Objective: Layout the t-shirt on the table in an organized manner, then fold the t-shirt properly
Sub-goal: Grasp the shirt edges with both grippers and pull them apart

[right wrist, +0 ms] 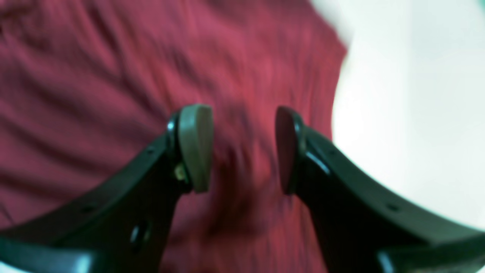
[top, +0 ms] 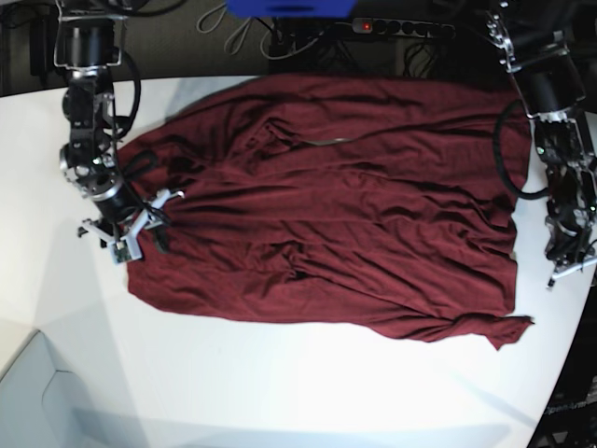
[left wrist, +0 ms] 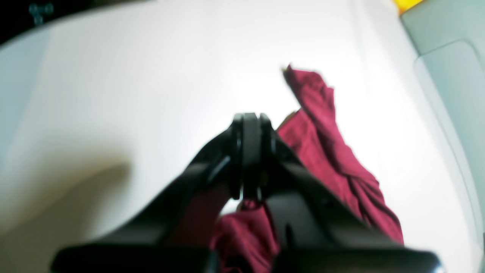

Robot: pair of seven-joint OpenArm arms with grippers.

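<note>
The dark maroon t-shirt point(top: 336, 224) lies spread and wrinkled across the white table point(top: 280, 383), with one corner bunched at the lower right point(top: 508, 327). My right gripper point(top: 140, 231) is at the shirt's left edge. In the right wrist view it point(right wrist: 242, 148) stands open just above the fabric point(right wrist: 113, 76), with nothing between the pads. My left gripper point(top: 562, 261) hangs off the shirt's right edge. In the left wrist view its jaws point(left wrist: 251, 121) are shut, with a fold of shirt point(left wrist: 333, 151) lying beside and beneath them on the table point(left wrist: 132, 76).
A power strip point(top: 401, 26), cables and a blue object point(top: 289, 7) sit behind the table's far edge. A pale grey panel point(top: 37, 392) adjoins the table at the lower left and also shows in the left wrist view point(left wrist: 451, 76). The table edge curves away at the right point(top: 569, 355).
</note>
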